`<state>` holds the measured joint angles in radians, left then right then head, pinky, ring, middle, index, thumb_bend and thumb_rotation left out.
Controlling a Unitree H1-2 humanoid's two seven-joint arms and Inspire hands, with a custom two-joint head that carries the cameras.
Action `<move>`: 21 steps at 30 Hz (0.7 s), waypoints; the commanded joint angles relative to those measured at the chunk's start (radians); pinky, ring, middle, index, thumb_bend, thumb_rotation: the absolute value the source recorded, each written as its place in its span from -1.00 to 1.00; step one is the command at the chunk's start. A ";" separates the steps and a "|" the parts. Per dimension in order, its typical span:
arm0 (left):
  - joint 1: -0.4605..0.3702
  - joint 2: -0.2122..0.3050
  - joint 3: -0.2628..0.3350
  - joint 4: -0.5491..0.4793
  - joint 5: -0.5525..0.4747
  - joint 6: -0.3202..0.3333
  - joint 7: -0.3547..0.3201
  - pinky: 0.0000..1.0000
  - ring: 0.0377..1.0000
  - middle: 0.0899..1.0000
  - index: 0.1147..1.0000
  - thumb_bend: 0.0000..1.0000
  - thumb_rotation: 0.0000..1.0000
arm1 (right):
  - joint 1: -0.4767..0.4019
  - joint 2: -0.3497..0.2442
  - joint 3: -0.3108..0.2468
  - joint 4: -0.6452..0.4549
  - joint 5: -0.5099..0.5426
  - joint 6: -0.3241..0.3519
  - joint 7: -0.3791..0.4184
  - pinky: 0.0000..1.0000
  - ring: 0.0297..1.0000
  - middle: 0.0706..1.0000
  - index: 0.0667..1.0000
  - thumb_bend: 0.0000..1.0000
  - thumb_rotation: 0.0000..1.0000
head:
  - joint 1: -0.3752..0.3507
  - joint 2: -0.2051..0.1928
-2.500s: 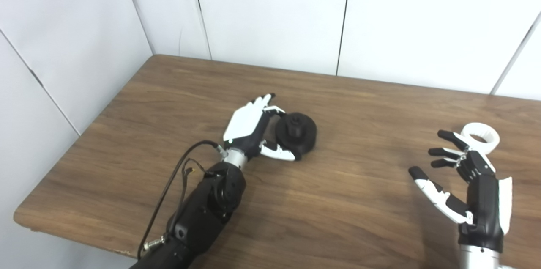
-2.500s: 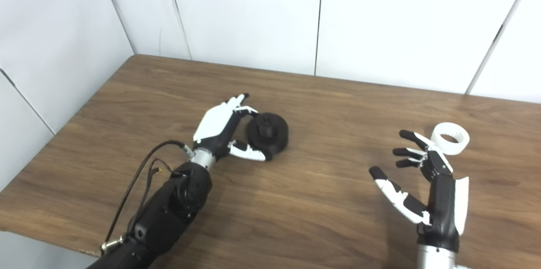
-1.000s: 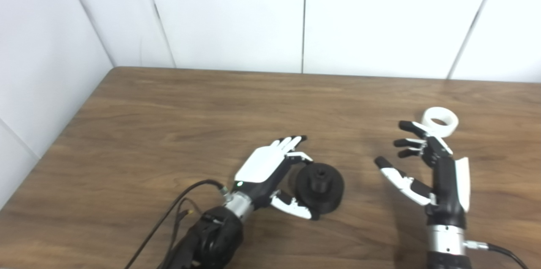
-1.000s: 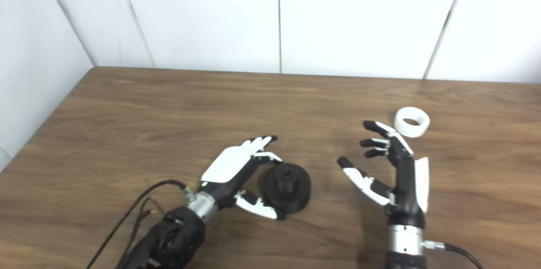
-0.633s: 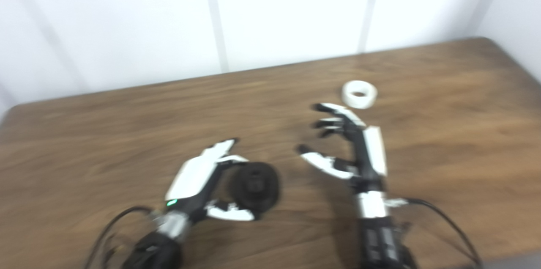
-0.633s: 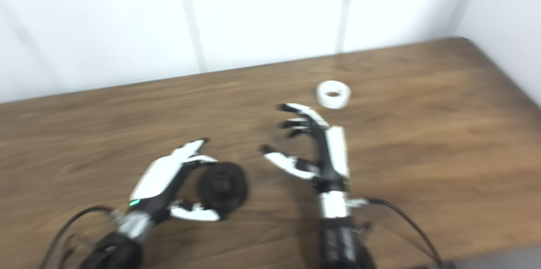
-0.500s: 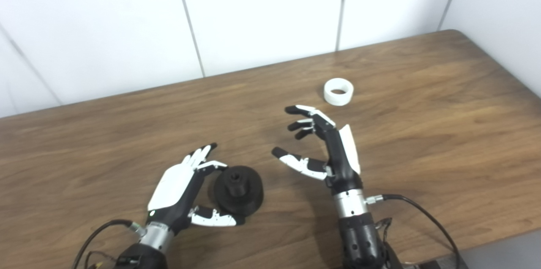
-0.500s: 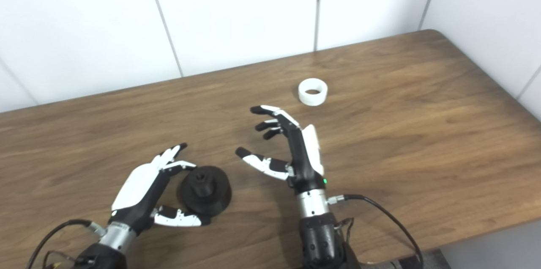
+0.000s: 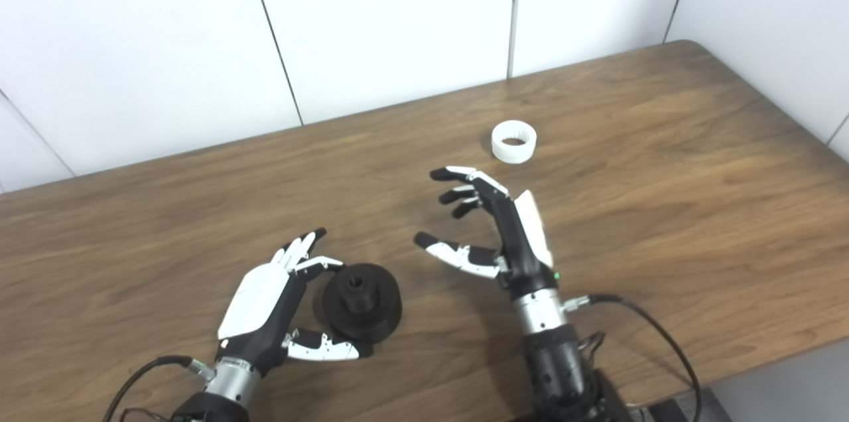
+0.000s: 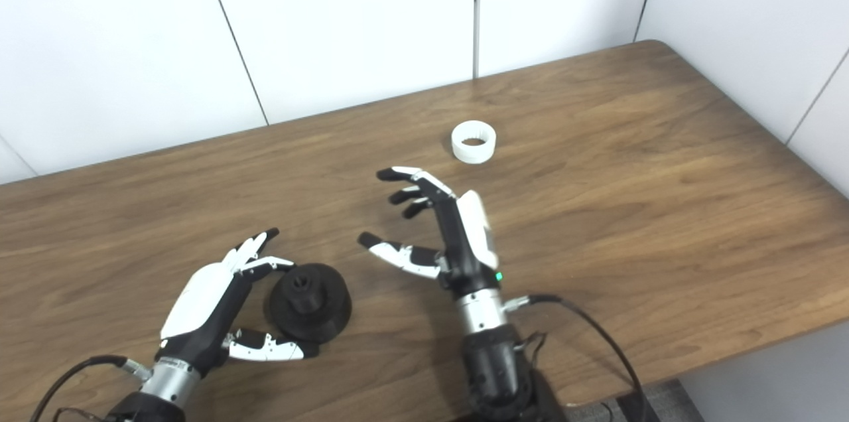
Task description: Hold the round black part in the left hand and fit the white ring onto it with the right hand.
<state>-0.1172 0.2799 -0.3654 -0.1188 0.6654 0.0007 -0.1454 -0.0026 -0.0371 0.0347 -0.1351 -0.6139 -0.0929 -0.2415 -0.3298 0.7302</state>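
The round black part (image 9: 361, 294) sits on the worktop (image 9: 663, 210) inside the open left hand (image 9: 265, 306), not yet squeezed. The white ring (image 9: 514, 141) lies at 1 o'clock from the open, empty right hand (image 9: 504, 229). It looks light, hard and smooth; pinch its outer wall.

Bare table (image 9: 650, 196) around white ring (image 9: 514, 141) — unobstructed

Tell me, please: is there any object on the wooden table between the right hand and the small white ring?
Nothing visible stands between them. The right hand is open, and only bare brown wooden table lies between its fingertips and the small white plastic ring beyond them. The round black part sits off to the other side, by the left hand.
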 commanded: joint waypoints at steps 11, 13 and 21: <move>-0.021 0.006 0.014 0.024 0.016 -0.019 -0.001 1.00 1.00 1.00 0.21 1.00 -0.36 | -0.146 -0.162 -0.039 -0.125 -0.146 0.196 0.101 0.30 0.60 0.66 0.44 0.43 -0.33 | -0.006 -0.006; -0.022 0.004 0.014 0.024 0.019 -0.016 -0.003 1.00 1.00 1.00 0.21 1.00 -0.36 | -0.163 -0.176 -0.043 -0.128 -0.159 0.223 0.116 0.36 0.70 0.74 0.46 0.44 -0.31 | -0.004 -0.006; -0.021 -0.006 0.013 0.026 0.021 -0.021 0.003 1.00 1.00 1.00 0.20 1.00 -0.39 | -0.246 -0.236 -0.049 -0.084 -0.204 0.307 0.154 0.77 0.98 0.98 0.56 0.51 -0.17 | 0.003 -0.010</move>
<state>-0.1193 0.2725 -0.3512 -0.1024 0.6652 -0.0155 -0.1439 -0.1858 -0.2488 -0.0068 -0.2091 -0.7957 0.1934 -0.0944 -0.3252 0.7194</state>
